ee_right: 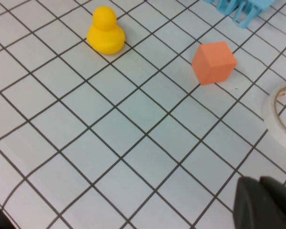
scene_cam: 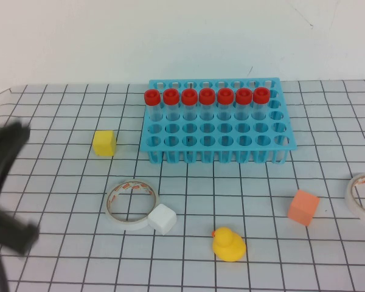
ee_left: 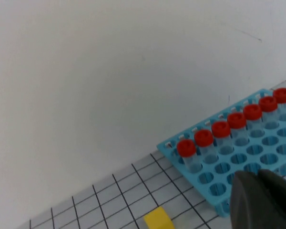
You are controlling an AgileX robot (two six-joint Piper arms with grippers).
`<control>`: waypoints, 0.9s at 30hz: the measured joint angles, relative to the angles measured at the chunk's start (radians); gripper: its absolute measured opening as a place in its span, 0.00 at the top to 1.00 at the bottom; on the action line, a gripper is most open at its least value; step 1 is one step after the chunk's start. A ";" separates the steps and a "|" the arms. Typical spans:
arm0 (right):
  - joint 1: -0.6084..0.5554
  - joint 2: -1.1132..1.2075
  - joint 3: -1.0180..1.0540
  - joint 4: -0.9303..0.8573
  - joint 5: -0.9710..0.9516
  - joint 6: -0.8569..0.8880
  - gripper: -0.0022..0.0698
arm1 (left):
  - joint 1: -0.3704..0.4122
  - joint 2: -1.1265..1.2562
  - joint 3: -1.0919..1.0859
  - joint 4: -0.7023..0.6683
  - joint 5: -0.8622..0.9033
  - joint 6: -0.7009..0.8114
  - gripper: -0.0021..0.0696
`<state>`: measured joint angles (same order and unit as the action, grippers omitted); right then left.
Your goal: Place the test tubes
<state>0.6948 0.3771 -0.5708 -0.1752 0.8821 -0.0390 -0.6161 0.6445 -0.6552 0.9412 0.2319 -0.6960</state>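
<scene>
White gridded tabletop runs back to a plain white wall, and on it we see a blue rack [scene_cam: 170, 149] standing toward the far side. Seven red-capped test tubes [scene_cam: 207, 98] stand upright in one row of it, the second from the far edge; we find no loose tube lying on the tabletop.

The left gripper [ee_left: 258, 177] hangs at the left edge, well apart from the rack, its fingers pressed together on nothing. The right gripper [ee_right: 260, 184] hovers low over bare grid near an orange cube [ee_right: 213, 62] and a yellow duck [ee_right: 105, 34], its fingers likewise closed and empty.

We judge the tubes light, stiff and smooth-walled, so likely slippery and perhaps brittle. We would take one by the clear wall just below its cap, squeezing gently and keeping it upright in its hole.
</scene>
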 joint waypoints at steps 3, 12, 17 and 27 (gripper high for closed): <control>0.000 0.000 0.000 0.000 0.000 0.000 0.97 | 0.000 -0.047 0.072 0.000 0.000 -0.006 0.97; 0.000 0.000 0.000 0.000 0.000 0.000 0.97 | 0.000 -0.062 0.210 0.000 0.002 -0.015 0.97; 0.000 0.000 0.000 0.000 0.000 0.000 0.97 | 0.000 -0.071 0.220 0.000 -0.008 -0.015 0.97; 0.000 0.000 0.000 0.000 0.000 0.000 0.97 | 0.260 -0.269 0.352 -0.474 -0.211 0.273 0.97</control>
<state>0.6948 0.3771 -0.5708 -0.1752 0.8821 -0.0390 -0.3563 0.3753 -0.3032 0.4677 0.0205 -0.4232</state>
